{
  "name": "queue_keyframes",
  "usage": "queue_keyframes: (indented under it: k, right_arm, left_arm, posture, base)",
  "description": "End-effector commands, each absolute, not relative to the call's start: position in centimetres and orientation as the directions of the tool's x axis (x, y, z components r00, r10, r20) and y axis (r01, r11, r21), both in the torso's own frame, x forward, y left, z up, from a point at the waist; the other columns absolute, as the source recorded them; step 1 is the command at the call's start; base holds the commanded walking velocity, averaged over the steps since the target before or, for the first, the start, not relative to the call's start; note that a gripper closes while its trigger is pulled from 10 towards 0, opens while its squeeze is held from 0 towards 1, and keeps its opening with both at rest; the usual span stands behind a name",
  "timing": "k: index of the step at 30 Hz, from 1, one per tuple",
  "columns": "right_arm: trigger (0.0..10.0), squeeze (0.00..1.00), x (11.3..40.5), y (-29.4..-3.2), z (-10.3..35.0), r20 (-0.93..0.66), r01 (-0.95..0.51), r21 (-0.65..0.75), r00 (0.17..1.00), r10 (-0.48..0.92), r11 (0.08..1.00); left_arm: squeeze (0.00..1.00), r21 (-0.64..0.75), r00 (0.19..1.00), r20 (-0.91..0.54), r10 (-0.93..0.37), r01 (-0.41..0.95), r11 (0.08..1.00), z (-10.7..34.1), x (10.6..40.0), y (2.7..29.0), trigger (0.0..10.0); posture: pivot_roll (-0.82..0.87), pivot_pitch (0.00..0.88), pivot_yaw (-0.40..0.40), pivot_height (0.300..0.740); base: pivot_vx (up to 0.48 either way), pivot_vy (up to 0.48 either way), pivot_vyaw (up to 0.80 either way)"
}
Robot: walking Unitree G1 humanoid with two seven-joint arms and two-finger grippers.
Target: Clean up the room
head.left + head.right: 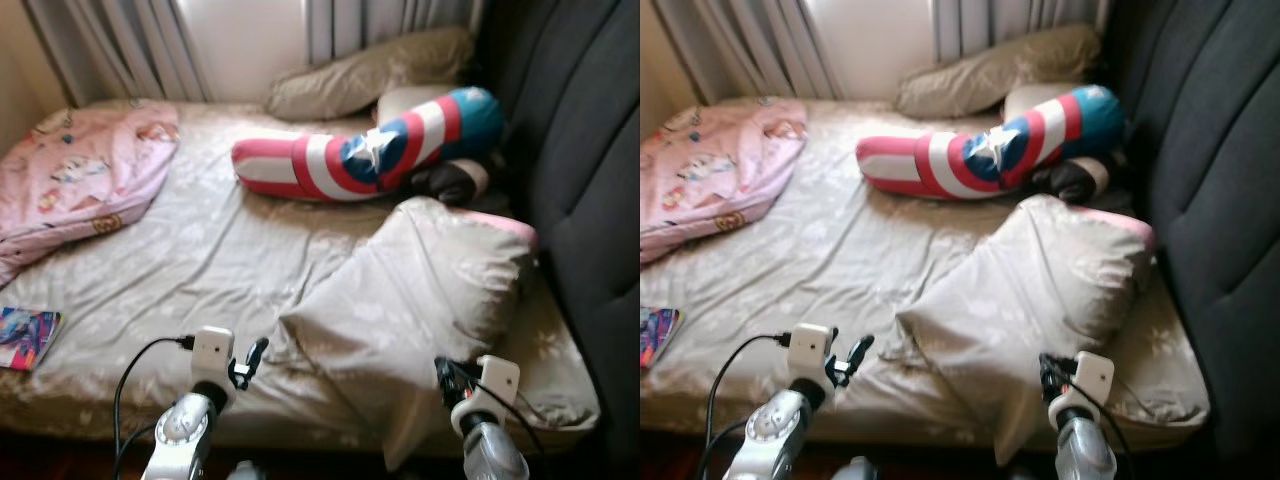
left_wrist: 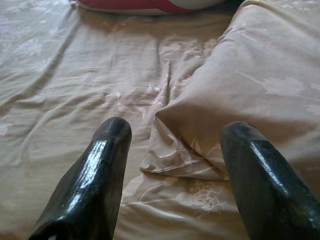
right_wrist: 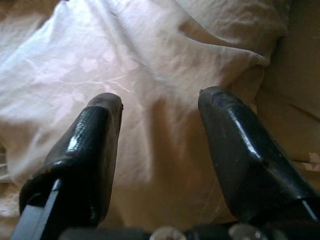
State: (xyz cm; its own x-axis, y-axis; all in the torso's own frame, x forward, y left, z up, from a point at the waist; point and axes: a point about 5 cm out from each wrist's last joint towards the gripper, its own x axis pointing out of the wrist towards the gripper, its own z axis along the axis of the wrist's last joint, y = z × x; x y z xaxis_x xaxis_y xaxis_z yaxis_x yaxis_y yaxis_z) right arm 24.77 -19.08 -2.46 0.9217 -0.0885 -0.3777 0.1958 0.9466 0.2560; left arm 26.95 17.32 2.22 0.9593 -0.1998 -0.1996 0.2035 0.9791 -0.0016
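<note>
A beige pillow (image 1: 420, 300) lies askew on the bed (image 1: 200, 260), its near corner hanging toward the front edge. My left gripper (image 1: 250, 362) hovers open just left of that corner; the left wrist view has the pillow corner (image 2: 165, 150) between its fingertips (image 2: 112, 132). My right gripper (image 1: 448, 378) is open at the pillow's near right edge, and the right wrist view looks straight onto the pillow cloth (image 3: 150, 100). A red, white and blue shield bolster (image 1: 370, 150) lies across the bed further back.
A pink blanket (image 1: 80, 180) is bunched at the far left. A colourful book (image 1: 28, 336) lies at the bed's left front edge. Another beige pillow (image 1: 370, 70) rests against the wall by the curtains. A dark padded headboard (image 1: 590, 180) rises on the right.
</note>
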Motion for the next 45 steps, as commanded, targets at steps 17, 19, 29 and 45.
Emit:
queue_keyframes:
  k: [17,19,29,45]
  right_arm:
    - [10.0,0.0,25.4,-18.8,-2.4,-0.396,0.187,0.265,0.916,-0.07,0.946]
    - [10.0,0.0,25.4,-18.8,-2.3,-0.392,0.193,0.265,0.917,-0.078,0.945]
    - [10.0,0.0,26.0,-19.5,-1.8,-0.377,0.276,0.313,0.914,-0.148,0.909]
    - [10.0,1.0,25.5,-20.7,-2.2,-0.422,0.403,0.339,0.873,-0.245,0.85]
  left_arm:
    - [0.0,-0.006,0.96,-0.197,-0.201,0.204,0.979,2.5,27.3,17.6,10.0]
    - [0.0,-0.008,0.961,-0.199,-0.195,0.197,0.98,2.5,27.3,17.6,10.0]
    - [0.0,-0.007,0.96,-0.202,-0.194,0.197,0.98,2.6,27.4,17.7,10.0]
    - [0.0,0.001,0.956,-0.216,-0.2,0.205,0.979,2.3,27.1,17.9,10.0]
  posture:
    - [0.04,0.05,0.002,0.662]
    - [0.04,0.05,0.002,0.662]
    - [0.05,0.056,0.005,0.662]
    - [0.05,0.055,0.006,0.662]
  base:
    - [0.327,0.0,0.0]
    - [0.126,0.0,0.0]
    - [0.0,0.0,0.0]
    - [0.0,0.0,0.0]
